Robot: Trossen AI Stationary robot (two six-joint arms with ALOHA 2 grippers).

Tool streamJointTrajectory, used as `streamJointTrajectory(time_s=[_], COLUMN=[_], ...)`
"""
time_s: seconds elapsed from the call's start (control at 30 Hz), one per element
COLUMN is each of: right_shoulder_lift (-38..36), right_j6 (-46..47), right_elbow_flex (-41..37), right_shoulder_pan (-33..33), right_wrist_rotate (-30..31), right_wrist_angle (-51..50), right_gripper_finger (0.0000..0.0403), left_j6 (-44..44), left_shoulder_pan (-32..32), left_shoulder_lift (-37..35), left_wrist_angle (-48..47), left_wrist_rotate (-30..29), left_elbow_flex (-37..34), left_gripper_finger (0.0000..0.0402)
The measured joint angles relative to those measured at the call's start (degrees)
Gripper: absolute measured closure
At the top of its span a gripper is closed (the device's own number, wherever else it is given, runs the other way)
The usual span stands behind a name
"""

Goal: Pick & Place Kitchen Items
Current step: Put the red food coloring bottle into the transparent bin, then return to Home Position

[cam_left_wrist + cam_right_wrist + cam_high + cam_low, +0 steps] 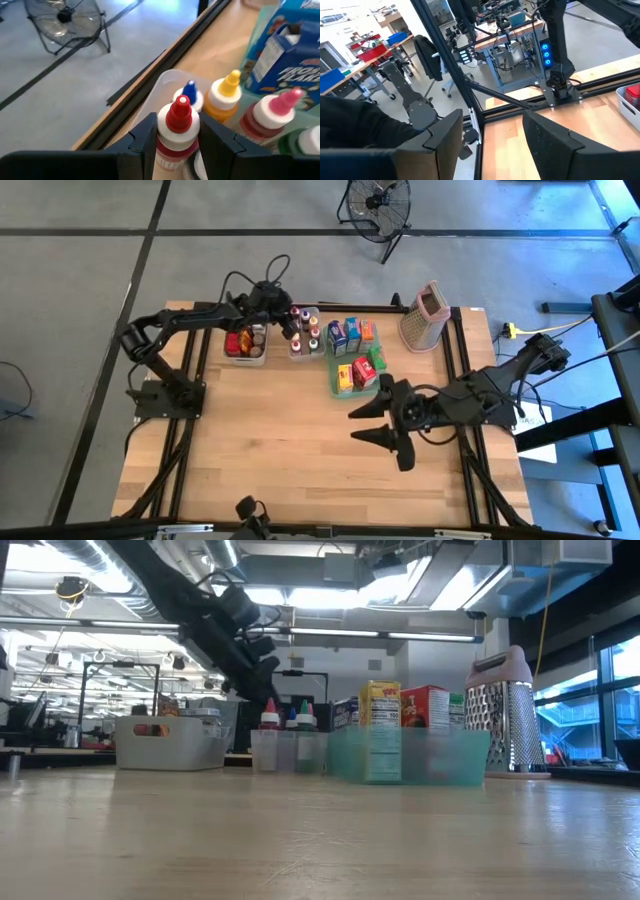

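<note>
Left gripper (178,145) has closed its fingers on red-capped jar (177,131) in the clear bin (155,90) — I am judging a straight lift next; right gripper (385,418) is waiting half-open, empty.

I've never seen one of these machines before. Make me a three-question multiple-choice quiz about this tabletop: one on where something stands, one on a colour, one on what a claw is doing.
1. Where does the box grater stand?
A. at the table's far right corner
B. inside the green tray
C. at the table's middle

2. What colour is the cap between the left gripper's fingers?
A. yellow
B. red
C. blue

3. What is the right gripper doing?
A. gripping a carton
B. pressing on the grater
C. open, holding nothing

Answers:
1 A, it stands right of the green tray by the far edge.
2 B, the red-capped jar sits between them.
3 C, its jaws are spread over bare wood.
</note>
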Motion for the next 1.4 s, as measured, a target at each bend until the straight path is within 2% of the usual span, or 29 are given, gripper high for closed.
streamJointTrajectory(time_s=[0.2,0.5,0.9,1.4], right_shoulder_lift=[0.0,0.0,0.0,0.9], right_j6=[0.2,1.5,1.5,1.7], right_elbow_flex=[0.0,0.0,0.0,0.0], right_shoulder_pan=[0.0,0.0,-0.4,-0.3], right_wrist_rotate=[-0.2,-0.2,0.5,0.3], right_wrist_angle=[1.0,1.0,1.2,2.8], right_gripper_finger=[0.0192,0.0192,0.0192,0.0192], left_j6=[-0.5,0.3,0.2,-0.2], left_shoulder_pan=[0.0,0.0,0.0,0.0], left_shoulder_lift=[2.5,4.8,4.8,4.8], left_wrist_angle=[3.6,3.5,3.4,2.3], left_wrist_rotate=[1.5,1.5,3.9,3.1], left_elbow_flex=[0.0,0.0,0.0,0.0], left_gripper_finger=[0.0287,0.0284,0.027,0.0249])
